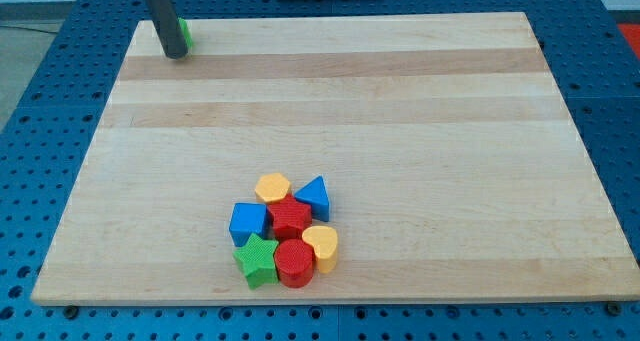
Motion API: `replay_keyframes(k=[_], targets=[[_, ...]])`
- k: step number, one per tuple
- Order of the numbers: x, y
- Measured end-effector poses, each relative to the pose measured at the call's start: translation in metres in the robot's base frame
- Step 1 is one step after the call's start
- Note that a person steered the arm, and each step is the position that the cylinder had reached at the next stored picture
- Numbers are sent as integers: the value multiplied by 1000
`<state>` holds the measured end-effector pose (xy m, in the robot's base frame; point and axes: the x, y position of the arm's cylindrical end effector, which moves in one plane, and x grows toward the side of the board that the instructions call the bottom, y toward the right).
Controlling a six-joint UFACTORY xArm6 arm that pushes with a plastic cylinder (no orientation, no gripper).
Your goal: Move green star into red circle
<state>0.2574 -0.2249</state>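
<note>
The green star lies near the view's bottom edge of the wooden board, touching the left side of the red circle. Both belong to a tight cluster of blocks. My tip is at the board's top left corner, far from the cluster. It stands right in front of a green block that it mostly hides, so that block's shape cannot be made out.
The cluster also holds a blue cube, a red star, a yellow hexagon, a blue triangle and a yellow heart. The wooden board lies on a blue perforated table.
</note>
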Motion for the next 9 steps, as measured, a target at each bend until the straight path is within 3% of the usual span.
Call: replay_keyframes(k=[2, 3, 5, 7, 8, 9], targets=[[-12, -5], [28, -5], [176, -5], [311, 37], [360, 68], [361, 71]])
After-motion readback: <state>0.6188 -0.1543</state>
